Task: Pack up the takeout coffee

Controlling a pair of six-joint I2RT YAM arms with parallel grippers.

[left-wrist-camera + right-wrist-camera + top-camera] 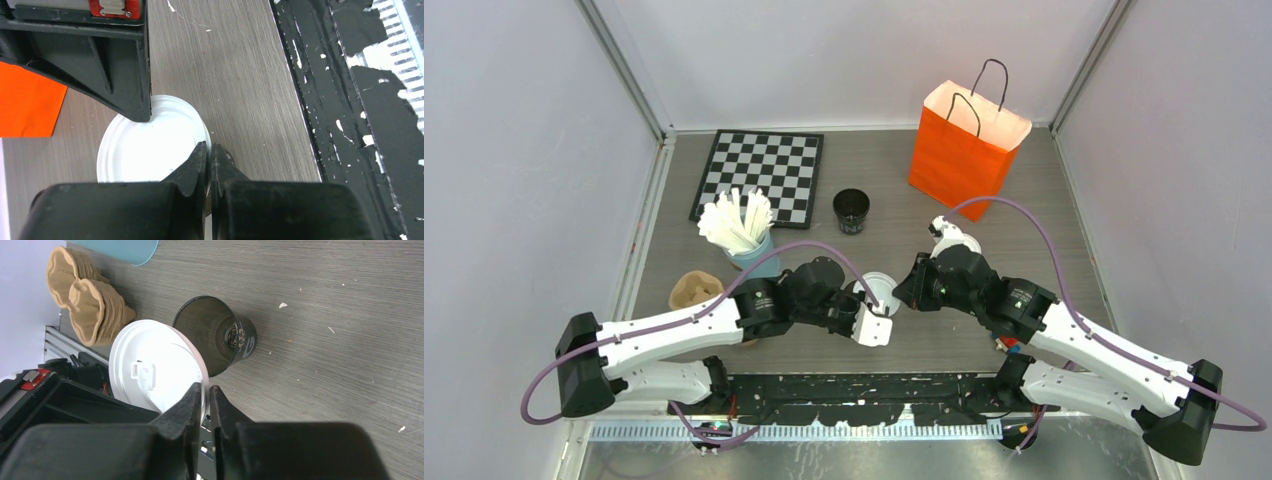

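Observation:
One takeout coffee cup (851, 211), black, open and without a lid, stands upright behind the grippers; the right wrist view looks into another black cup. Nearer the front, both grippers hold a round white lid (876, 283) between them above the table. My left gripper (884, 306) is shut on one side of the lid's rim, its fingers pinching the lid (150, 145) at the left gripper (209, 148). From the other side my right gripper (903, 292) clamps the rim of the lid (150, 365), seen at the right gripper (206, 388).
An orange paper bag (965, 150) stands open at the back right. A chessboard (759, 176) lies at the back left. A light-blue cup of white sticks (750, 243) and tan pulp cup carriers (694, 291) sit left of the arms. The black base rail (350, 125) runs along the near edge.

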